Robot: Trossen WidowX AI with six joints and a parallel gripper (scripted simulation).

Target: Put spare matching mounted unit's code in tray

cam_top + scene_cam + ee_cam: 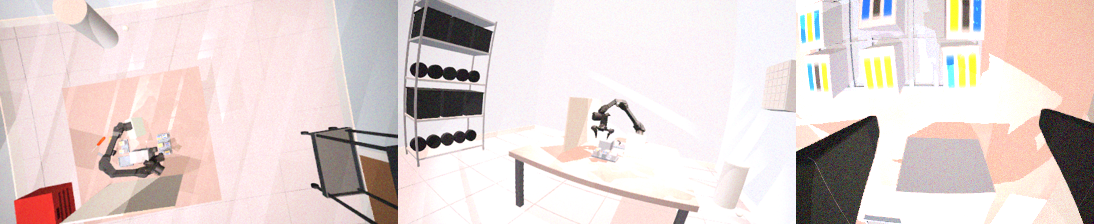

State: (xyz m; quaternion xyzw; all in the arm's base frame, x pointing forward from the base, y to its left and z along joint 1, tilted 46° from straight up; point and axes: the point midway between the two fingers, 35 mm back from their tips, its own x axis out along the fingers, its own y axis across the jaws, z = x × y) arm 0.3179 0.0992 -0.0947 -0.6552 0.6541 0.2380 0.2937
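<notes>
My gripper [157, 153] [601, 136] [963, 120] is open and empty, above the unit and near the rack. The mounted unit [139, 156] [606, 145] is a large pale block; its grey face [946, 165] shows no stripes in the wrist view. The rack [603, 159] beside it holds several small white spares with coloured stripes. In the wrist view, one spare [878, 72] has three yellow stripes, another spare [961, 70] has one blue-cyan and two yellow, and a third [817, 75] has blue, dark and yellow. A pale square tray [120, 161] lies on the unit's other side.
A small second rack with white blocks [122, 151] adjoins the tray. An orange screwdriver [101, 141] lies beyond the arm. A tall beige panel [109, 197] [576, 122] stands along one side of the table [596, 186]. A pale green pad [138, 126] lies by the arm's base.
</notes>
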